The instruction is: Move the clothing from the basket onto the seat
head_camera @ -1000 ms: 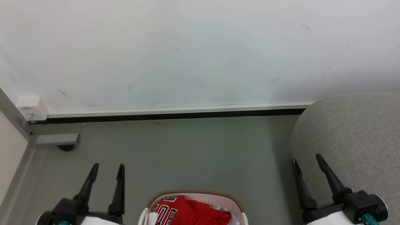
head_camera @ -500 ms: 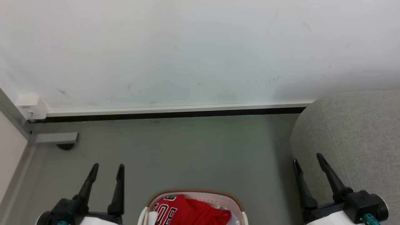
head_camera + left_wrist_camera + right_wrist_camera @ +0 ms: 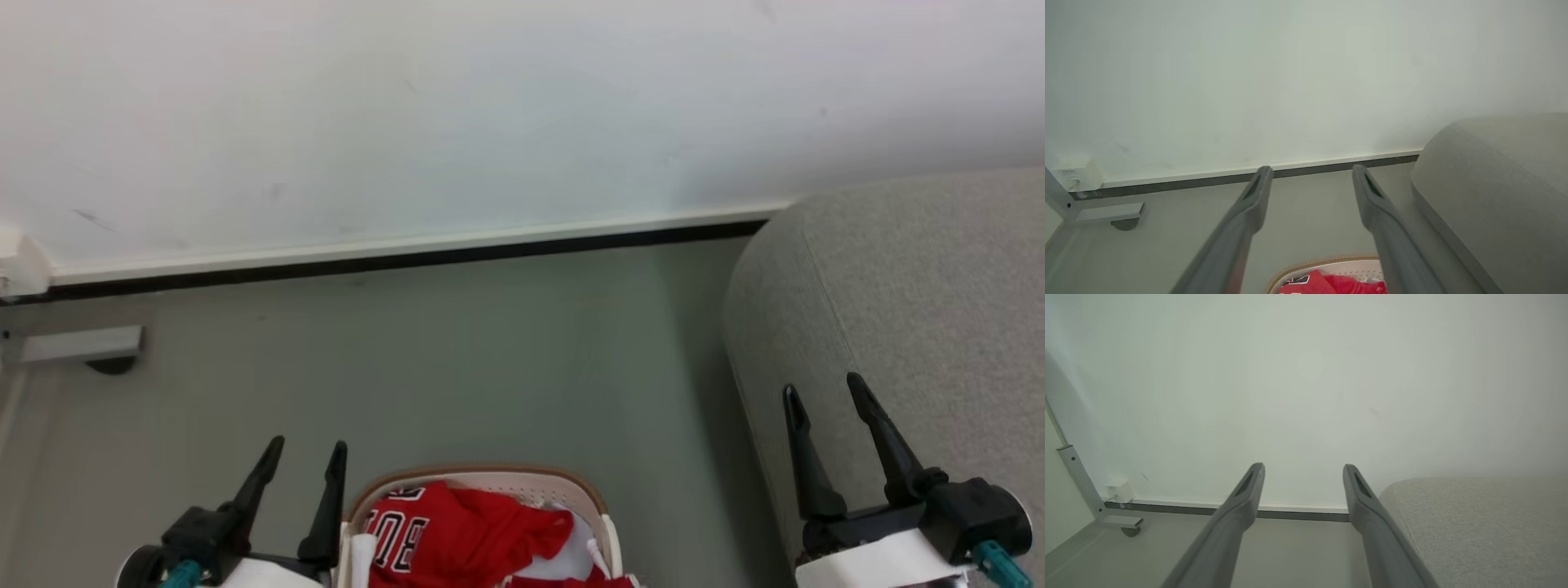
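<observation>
Red clothing (image 3: 465, 535) with black-and-white lettering lies bunched in the white basket (image 3: 482, 478) with a brown rim, at the bottom centre of the head view. The left wrist view catches the basket (image 3: 1331, 263) and the clothing (image 3: 1331, 283) low between the fingers. My left gripper (image 3: 309, 447) stands open just left of the basket, holding nothing. My right gripper (image 3: 823, 390) is open too, raised beside the light grey seat (image 3: 922, 286) at the right. The seat (image 3: 1494, 183) shows from the left wrist, and the seat (image 3: 1474, 526) from the right wrist.
A white wall with a dark skirting strip (image 3: 408, 260) runs across the back. A small white box (image 3: 20, 269) and a grey metal bracket (image 3: 77, 343) sit at the far left by a frame post (image 3: 1079, 482). Grey floor (image 3: 490, 359) lies between basket and wall.
The head camera has shifted, so the whole scene sits lower-left to upper-right differently and more of the basket and seat shows. Both grippers stay open but have shifted a little, the left one lower.
</observation>
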